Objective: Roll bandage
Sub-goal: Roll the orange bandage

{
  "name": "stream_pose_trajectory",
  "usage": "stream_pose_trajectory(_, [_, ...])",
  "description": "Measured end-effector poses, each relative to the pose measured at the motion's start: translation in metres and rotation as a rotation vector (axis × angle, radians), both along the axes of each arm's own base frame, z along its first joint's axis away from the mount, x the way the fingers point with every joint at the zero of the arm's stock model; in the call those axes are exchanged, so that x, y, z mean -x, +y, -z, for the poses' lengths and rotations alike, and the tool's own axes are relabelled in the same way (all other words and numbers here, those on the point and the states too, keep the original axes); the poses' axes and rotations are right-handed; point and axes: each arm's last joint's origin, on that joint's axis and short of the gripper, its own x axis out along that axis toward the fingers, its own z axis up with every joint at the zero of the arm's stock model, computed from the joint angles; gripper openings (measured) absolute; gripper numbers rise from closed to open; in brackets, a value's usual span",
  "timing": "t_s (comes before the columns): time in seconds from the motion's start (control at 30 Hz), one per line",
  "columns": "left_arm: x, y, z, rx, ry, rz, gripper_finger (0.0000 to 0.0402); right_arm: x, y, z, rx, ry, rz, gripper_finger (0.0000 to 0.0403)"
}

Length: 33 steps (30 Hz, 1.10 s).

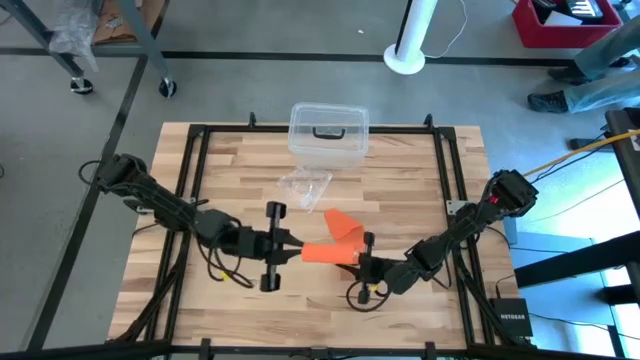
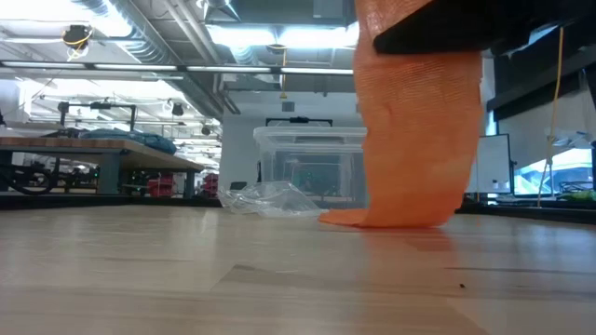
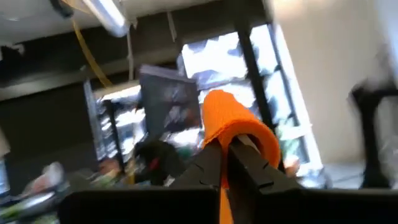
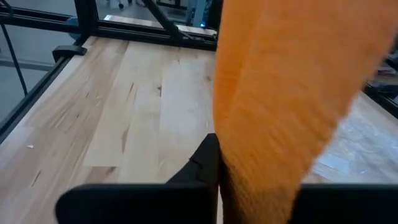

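Heads up: both your jaws are clamped on the bandage point(image 1: 330, 243), left gripper point(image 1: 296, 247) on the rolled end, right gripper point(image 1: 361, 256) on the loose strip, just in front of the clear box point(image 1: 328, 131). If you pull unevenly the roll could slacken or slip free.

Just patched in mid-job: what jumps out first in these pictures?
The bright orange bandage, near the table's middle toward the front edge, stretched between both arms. The left pincer is shut on its rolled end, and the right pincer is shut on the loose strip. Behind them sit a clear plastic box and a crumpled clear wrapper.
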Motion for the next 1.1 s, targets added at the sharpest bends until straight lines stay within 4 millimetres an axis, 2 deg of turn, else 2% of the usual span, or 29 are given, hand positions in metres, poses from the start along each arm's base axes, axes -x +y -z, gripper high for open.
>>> stream_pose_trajectory(0.13, [-0.003,0.002,0.009,-0.078,0.107,-0.168,0.0002,0.000,0.001,-0.001,-0.027,-0.009,-0.010,0.0005])
stream_pose_trajectory(0.23, [-0.004,0.003,0.011,-0.100,0.139,-0.210,0.0004,-0.002,-0.001,-0.001,-0.104,-0.021,0.019,0.0018])
stream_pose_trajectory(0.43, [-0.004,0.003,0.012,-0.110,0.146,-0.212,0.0006,0.000,-0.004,-0.008,-0.143,-0.018,0.012,0.0106])
stream_pose_trajectory(0.57, [-0.003,0.001,0.012,-0.112,0.147,-0.207,0.0003,0.012,-0.012,-0.026,-0.099,0.021,0.004,0.0170])
stream_pose_trajectory(0.7, [-0.002,-0.001,0.012,-0.125,0.140,-0.204,0.0007,0.028,-0.023,-0.043,-0.117,0.070,-0.002,0.0208])
stream_pose_trajectory(0.87, [-0.002,-0.001,0.009,-0.110,0.118,-0.199,0.0006,0.031,-0.025,-0.037,-0.086,0.129,0.021,0.0216])
stream_pose_trajectory(1.1, [-0.002,-0.001,0.009,-0.109,0.117,-0.194,0.0008,0.016,-0.017,-0.008,-0.027,0.055,0.046,0.0190])
